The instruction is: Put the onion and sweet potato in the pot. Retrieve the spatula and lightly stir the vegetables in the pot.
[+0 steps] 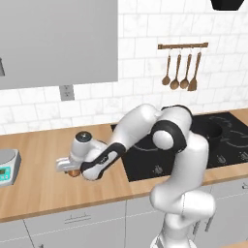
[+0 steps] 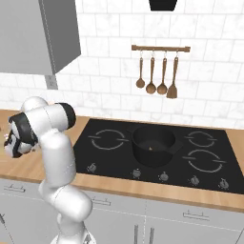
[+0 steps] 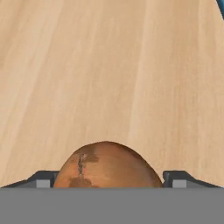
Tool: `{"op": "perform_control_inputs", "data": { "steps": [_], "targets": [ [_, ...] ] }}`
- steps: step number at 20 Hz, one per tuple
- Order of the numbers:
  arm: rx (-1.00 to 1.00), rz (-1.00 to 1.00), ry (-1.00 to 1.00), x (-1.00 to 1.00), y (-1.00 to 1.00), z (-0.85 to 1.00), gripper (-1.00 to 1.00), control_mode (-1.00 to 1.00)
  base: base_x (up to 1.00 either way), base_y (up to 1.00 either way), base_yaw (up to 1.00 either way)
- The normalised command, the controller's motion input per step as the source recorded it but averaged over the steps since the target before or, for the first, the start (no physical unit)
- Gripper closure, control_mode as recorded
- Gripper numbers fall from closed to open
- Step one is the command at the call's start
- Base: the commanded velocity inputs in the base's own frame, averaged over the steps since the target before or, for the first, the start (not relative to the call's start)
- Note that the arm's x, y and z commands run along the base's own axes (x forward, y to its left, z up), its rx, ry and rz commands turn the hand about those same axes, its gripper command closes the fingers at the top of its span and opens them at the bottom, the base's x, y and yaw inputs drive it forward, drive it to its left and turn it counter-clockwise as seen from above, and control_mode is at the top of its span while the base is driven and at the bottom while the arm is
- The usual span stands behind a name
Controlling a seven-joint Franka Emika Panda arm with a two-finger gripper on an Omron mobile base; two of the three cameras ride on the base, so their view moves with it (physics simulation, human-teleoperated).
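Note:
My gripper [image 1: 71,170] is down on the wooden counter left of the stove. It is closed on the reddish-brown sweet potato [image 3: 107,166], with a fingertip against each side. That sweet potato [image 1: 73,173] shows as a small brown lump under the hand. The dark pot [image 2: 153,143] sits on the hob's middle, a small pale speck, possibly the onion [image 2: 151,148], inside it. A sliver of teal-blue, likely the spatula [image 3: 221,6], lies at the hand view's top right corner.
The black hob [image 1: 145,162] begins just right of the gripper. A kitchen scale [image 1: 7,167] stands at the counter's left end. Brown wooden spoons and a turner [image 1: 181,72] hang on a wall rail. A grey cabinet [image 1: 58,38] hangs above.

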Motion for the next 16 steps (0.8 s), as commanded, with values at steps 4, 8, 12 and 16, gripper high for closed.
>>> {"op": "perform_control_inputs", "data": {
  "steps": [4, 8, 12, 16],
  "targets": [
    [-0.06, -0.08, -0.04, -0.19, 0.03, -0.01, 1.00, -1.00, 0.00, 0.00, 0.00],
    [-0.03, -0.14, -0.24, -0.49, -0.33, 0.60, 1.00, -1.00, 0.00, 0.00, 0.00],
    [0.00, -0.12, -0.22, -0.34, -0.77, 1.00, 1.00, -1.00, 0.00, 0.00, 0.00],
    [0.00, -0.12, -0.09, -0.11, -0.99, 1.00, 1.00, -1.00, 0.00, 0.00, 0.00]
  ]
}}
